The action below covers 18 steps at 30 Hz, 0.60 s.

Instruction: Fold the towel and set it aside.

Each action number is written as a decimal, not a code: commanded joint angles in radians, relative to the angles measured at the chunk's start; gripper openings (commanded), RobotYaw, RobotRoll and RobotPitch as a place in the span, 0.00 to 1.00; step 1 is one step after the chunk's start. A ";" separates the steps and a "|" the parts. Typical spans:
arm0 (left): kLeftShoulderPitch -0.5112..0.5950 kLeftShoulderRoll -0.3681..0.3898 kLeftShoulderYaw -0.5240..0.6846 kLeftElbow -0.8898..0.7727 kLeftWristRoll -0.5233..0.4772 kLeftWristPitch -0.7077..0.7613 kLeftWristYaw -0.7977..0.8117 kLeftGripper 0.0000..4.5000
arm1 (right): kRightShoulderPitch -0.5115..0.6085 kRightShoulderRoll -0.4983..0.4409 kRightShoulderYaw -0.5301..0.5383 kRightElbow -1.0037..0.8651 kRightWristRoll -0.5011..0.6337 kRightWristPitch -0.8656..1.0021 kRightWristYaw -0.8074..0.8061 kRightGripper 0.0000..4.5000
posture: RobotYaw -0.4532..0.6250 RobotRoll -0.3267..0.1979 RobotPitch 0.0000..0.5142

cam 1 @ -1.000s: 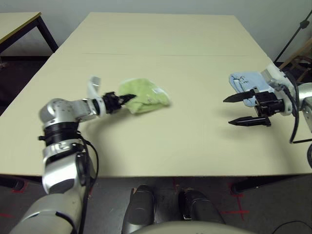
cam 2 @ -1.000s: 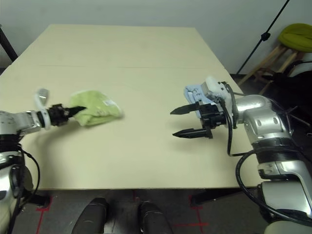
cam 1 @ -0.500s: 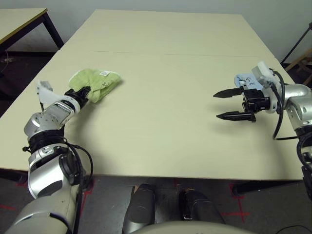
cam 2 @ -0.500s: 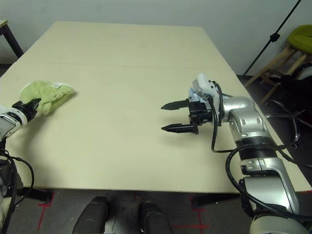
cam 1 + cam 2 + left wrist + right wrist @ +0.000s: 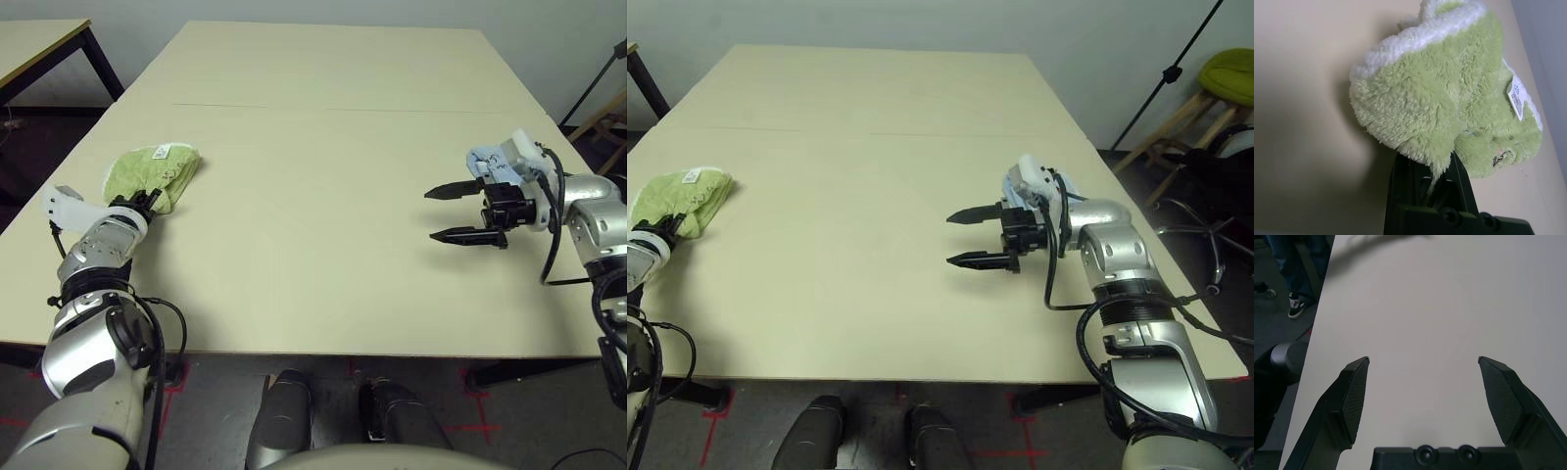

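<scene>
Towel bunched at the worktop's left edge, pinched by the left hand.
Head view: the left hand [image 5: 147,200] is clamped on the green towel [image 5: 155,171]; the right hand [image 5: 458,212] hovers wide open and empty near the right edge.
Left wrist view: fingers [image 5: 1415,174] pinch the towel's fold.

We see a light green towel [image 5: 151,174] with white edging and a white tag on the pale beige table [image 5: 313,147]; above the table are black fingers [image 5: 1354,396], and on it lies a light-blue cloth [image 5: 488,160].
</scene>
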 commanded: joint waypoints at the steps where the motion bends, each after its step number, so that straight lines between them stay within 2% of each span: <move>1: 0.048 0.004 -0.065 -0.062 0.043 0.012 -0.029 0.19 | 0.009 0.009 -0.016 -0.012 -0.008 0.001 -0.006 1.00 | 0.57 0.62 0.26; 6: 0.134 0.067 -0.157 -0.305 0.062 0.171 -0.082 0.52 | 0.020 0.014 -0.019 -0.017 -0.006 0.003 -0.009 1.00 | 0.58 0.62 0.26; 13: 0.352 0.224 -0.306 -0.804 0.057 0.497 -0.180 0.99 | 0.024 0.022 -0.042 -0.010 0.007 0.030 -0.035 1.00 | 0.59 0.62 0.27; 18: 0.440 0.327 -0.360 -1.011 0.012 0.694 -0.268 0.99 | 0.028 0.025 -0.061 -0.008 0.007 0.054 -0.056 1.00 | 0.60 0.62 0.27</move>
